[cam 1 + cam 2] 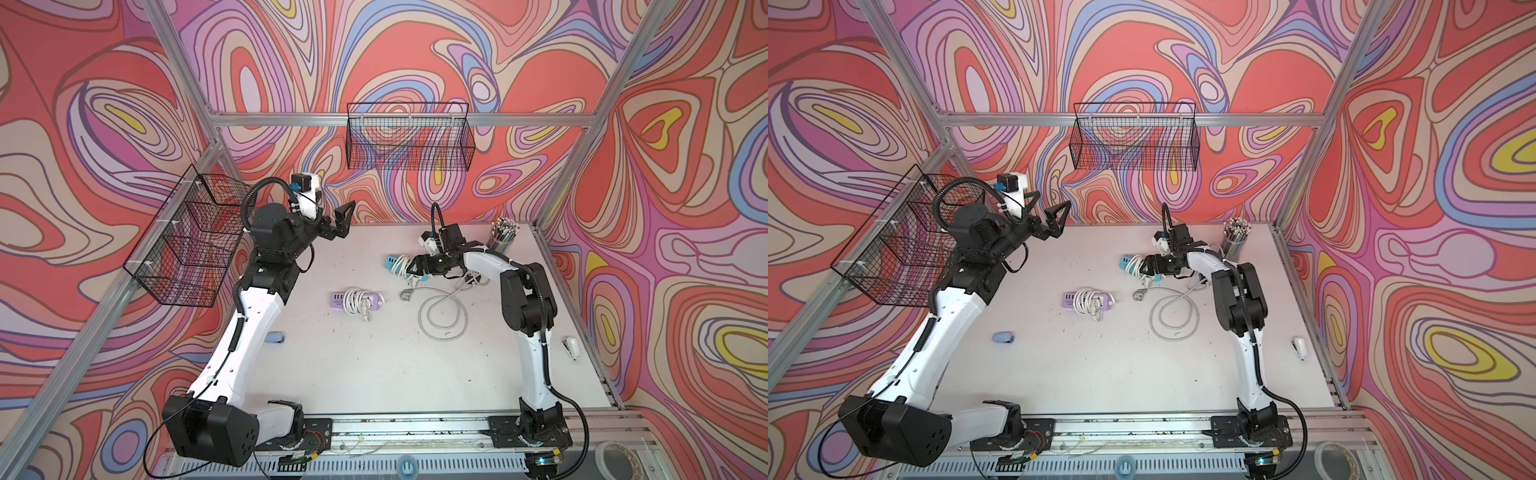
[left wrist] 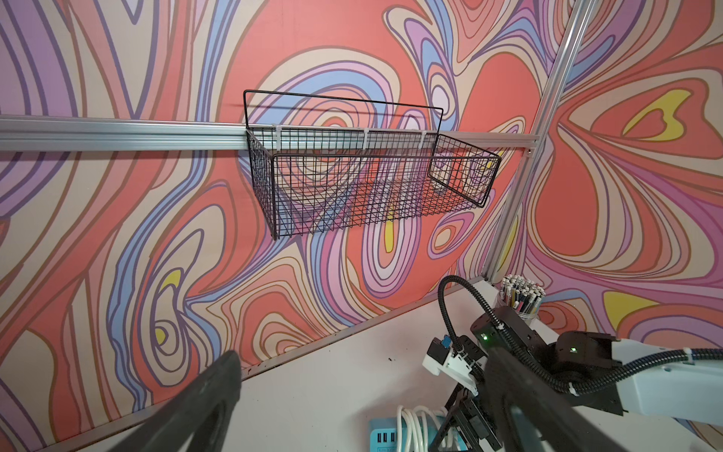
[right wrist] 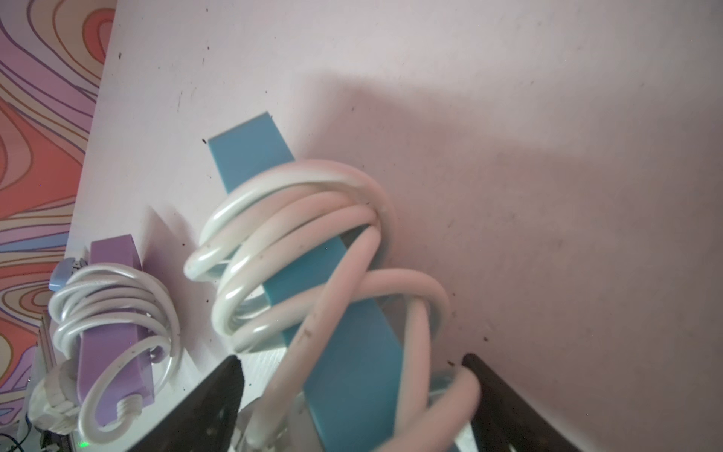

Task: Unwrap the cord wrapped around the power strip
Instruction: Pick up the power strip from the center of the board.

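**Fig. — Right arm at the wrapped strip.** The blue power strip (image 1: 391, 262) lies on the table (image 1: 374, 374) near the pen cup (image 1: 503, 241), on the cup's side facing the left arm. Its white cord (image 3: 297, 219) is wound in several turns about its middle.

I have the right gripper (image 3: 352, 360) at the strip end nearest the cup. It is released, with the jaws spread wide to either side of the strip and the slack turns, and I see nothing pinched. I judge this straddle is meant to grip the strip's end and lift it, cord still wound.

A loose cord loop (image 1: 442, 316) lies just in front of the cup. It is probably a separate grey cord, but the arm hides part of it.

The left gripper (image 1: 347, 220) is also released and is raised well apart from the cup, so it stays clear of the work.

A purple strip (image 1: 337, 300), fully wrapped, lies farther from the cup than the blue one.
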Tool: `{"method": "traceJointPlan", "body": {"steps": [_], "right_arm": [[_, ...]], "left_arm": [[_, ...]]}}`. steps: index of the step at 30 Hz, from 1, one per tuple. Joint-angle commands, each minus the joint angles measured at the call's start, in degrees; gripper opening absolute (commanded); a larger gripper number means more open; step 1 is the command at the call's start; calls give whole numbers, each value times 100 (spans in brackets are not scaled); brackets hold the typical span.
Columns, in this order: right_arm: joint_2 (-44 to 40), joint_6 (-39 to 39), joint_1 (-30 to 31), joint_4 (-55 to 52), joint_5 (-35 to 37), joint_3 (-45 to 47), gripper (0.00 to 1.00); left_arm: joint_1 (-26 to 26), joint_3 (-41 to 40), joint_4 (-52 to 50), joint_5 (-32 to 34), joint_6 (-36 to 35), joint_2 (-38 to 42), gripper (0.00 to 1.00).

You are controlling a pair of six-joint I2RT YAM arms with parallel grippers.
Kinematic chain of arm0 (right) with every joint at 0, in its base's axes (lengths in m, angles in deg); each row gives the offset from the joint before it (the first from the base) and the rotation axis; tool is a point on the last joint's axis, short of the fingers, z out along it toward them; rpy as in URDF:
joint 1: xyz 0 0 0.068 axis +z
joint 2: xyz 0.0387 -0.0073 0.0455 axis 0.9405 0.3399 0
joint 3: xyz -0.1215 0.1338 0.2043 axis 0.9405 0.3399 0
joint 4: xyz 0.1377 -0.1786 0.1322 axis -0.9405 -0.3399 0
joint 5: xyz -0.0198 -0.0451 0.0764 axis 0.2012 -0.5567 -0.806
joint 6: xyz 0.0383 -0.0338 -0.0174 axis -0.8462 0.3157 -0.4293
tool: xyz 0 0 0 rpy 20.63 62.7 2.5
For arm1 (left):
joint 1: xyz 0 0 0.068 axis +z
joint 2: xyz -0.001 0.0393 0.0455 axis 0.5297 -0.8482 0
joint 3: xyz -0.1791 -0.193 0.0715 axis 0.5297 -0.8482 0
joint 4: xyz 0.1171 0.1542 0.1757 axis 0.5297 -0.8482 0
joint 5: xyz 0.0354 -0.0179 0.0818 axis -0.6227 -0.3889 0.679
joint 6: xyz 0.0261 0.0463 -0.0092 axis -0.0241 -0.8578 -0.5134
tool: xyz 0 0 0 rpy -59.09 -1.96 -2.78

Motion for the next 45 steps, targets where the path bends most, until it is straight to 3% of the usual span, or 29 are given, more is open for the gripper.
{"method": "traceJointPlan", "body": {"steps": [1,7,9,12,19,35,39,45], "right_arm": [[181,276,137,-363,162,-246,94],[242,378,228,-495,437,-341,91],[235,371,227,-456,478,-304,85],[249,377,231,-477,473,-315,70],[117,379,225,-437,422,-304,56],[-664,378,180,-903,-158,-851,54],[-980,412,82,-1105,-386,-870,54],[-1760,668,-343,-1609,-1078,-871,54]], "left_arm": [[49,-21,107,-97,-64,85,100],[49,-30,115,-88,-73,99,100],[49,-30,118,-94,-73,103,100],[51,-38,126,-89,-74,103,100],[50,-47,138,-91,-73,112,100],[105,-1,101,-313,-39,60,100],[196,-3,225,-825,72,-6,100],[387,139,371,-2123,331,-241,100]]}}
